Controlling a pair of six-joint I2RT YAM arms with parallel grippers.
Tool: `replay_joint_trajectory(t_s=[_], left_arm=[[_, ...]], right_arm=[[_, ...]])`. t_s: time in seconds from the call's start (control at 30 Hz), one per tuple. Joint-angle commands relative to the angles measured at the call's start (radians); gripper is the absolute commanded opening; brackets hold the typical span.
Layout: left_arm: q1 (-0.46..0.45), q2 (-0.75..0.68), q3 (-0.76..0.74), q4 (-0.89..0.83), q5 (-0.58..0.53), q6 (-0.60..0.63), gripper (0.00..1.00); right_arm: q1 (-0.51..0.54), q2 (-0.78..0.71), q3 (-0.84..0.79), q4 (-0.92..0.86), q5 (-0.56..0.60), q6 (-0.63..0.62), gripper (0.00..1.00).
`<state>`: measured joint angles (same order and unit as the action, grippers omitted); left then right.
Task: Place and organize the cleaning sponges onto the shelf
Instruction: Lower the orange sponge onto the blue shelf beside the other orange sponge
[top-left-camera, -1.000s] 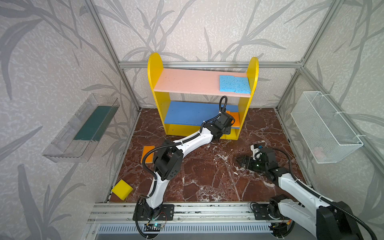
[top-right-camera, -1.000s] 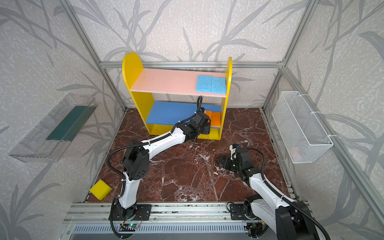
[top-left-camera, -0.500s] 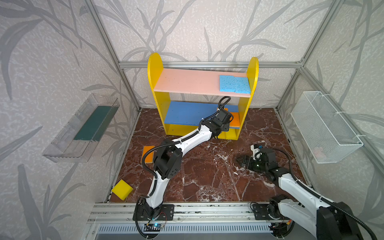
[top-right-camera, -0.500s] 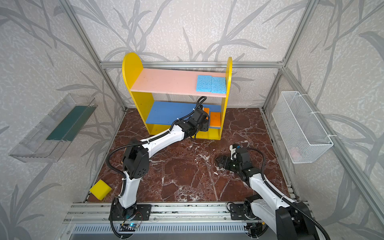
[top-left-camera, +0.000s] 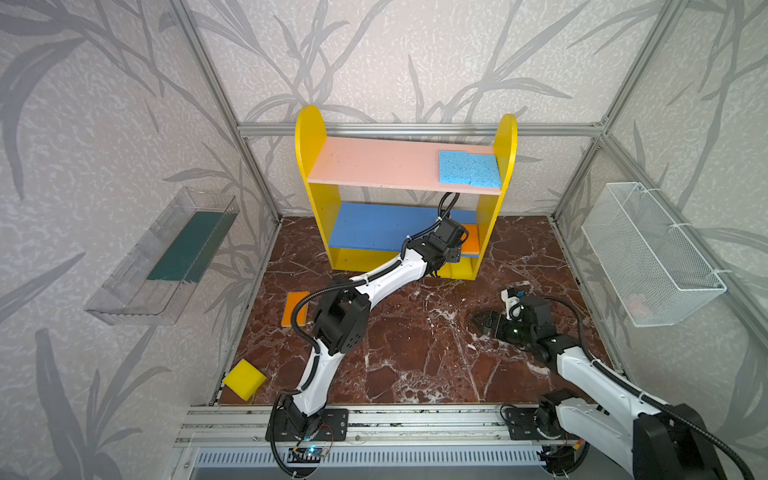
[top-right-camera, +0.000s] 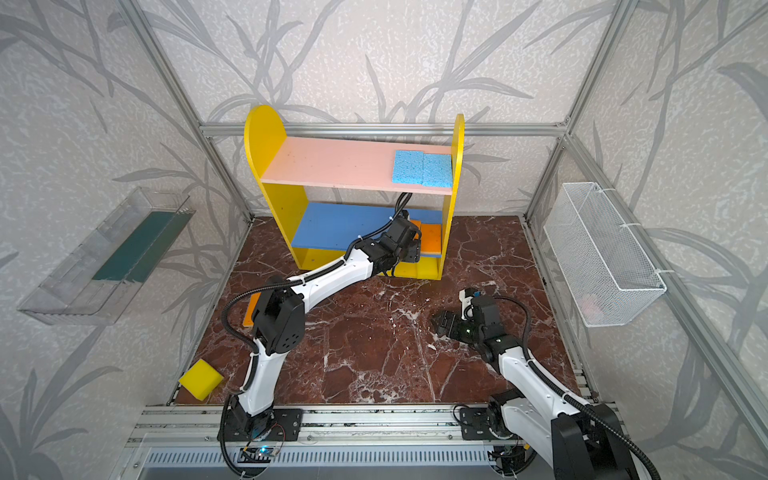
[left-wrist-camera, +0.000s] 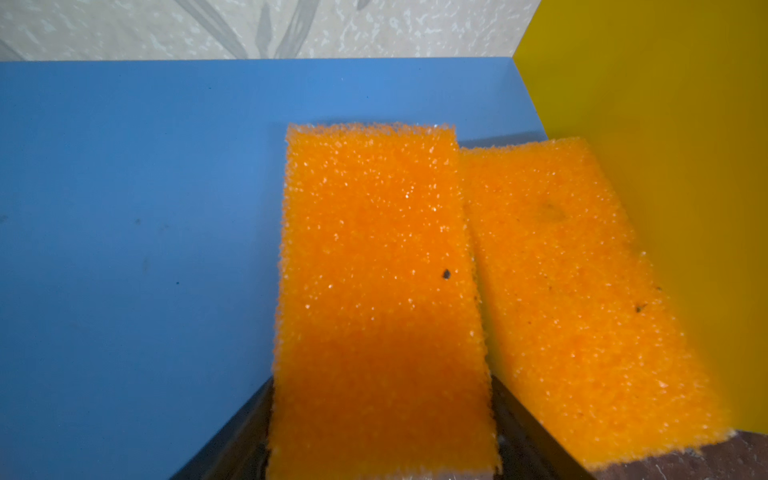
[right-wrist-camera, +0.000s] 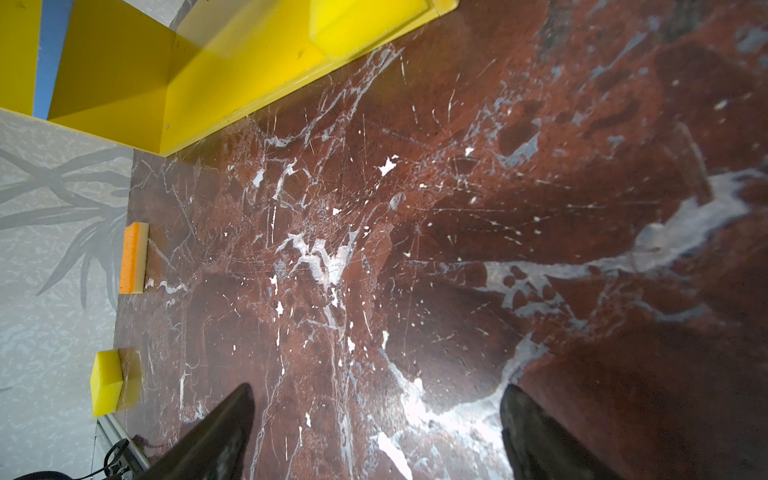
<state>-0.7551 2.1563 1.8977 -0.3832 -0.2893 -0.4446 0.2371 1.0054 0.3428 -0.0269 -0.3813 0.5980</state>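
The shelf (top-left-camera: 374, 166) stands at the back wall. Two light blue sponges (top-left-camera: 469, 168) lie side by side at the right end of its pink board. My left gripper (left-wrist-camera: 382, 380) reaches in over the blue board (left-wrist-camera: 124, 208), open around an orange sponge (left-wrist-camera: 374, 270) that lies flat there. A second orange sponge (left-wrist-camera: 561, 270) lies beside it against the yellow side panel. A yellow sponge (right-wrist-camera: 353, 29) sits on the shelf's base. On the floor lie an orange sponge (top-left-camera: 296, 307) and a yellow block (top-left-camera: 244, 379). My right gripper (right-wrist-camera: 377, 390) hangs open and empty above the floor.
A clear plastic tray (top-left-camera: 162, 257) holding a dark green pad hangs on the left wall. A white wire basket (top-left-camera: 652, 253) hangs on the right wall. Aluminium frame posts stand at the corners, and a rail (top-left-camera: 415, 424) runs along the front.
My left gripper has pushed a little farther into the shelf, carrying the orange sponge deeper onto the blue board. The right arm has not moved.
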Motion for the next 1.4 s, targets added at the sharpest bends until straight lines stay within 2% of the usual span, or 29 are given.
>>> replay_joint_trajectory(t_s=[0.0,0.37,0.77,1.37], left_arm=[[0.014,0.01,0.038,-0.013,-0.007,-0.005,0.77],[0.016,-0.028,0.025,-0.005,-0.008,-0.012,0.82],[0.015,-0.078,-0.055,0.089,0.087,-0.02,0.83],[0.022,-0.091,-0.07,0.096,0.102,-0.028,0.83]], right_arm=[[-0.004,-0.002,-0.011,0.013,-0.013,-0.003,0.91],[-0.004,0.017,0.002,0.001,-0.024,-0.012,0.91],[-0.005,0.036,0.01,-0.007,-0.028,-0.024,0.91],[-0.004,0.039,0.009,-0.015,-0.027,-0.03,0.91]])
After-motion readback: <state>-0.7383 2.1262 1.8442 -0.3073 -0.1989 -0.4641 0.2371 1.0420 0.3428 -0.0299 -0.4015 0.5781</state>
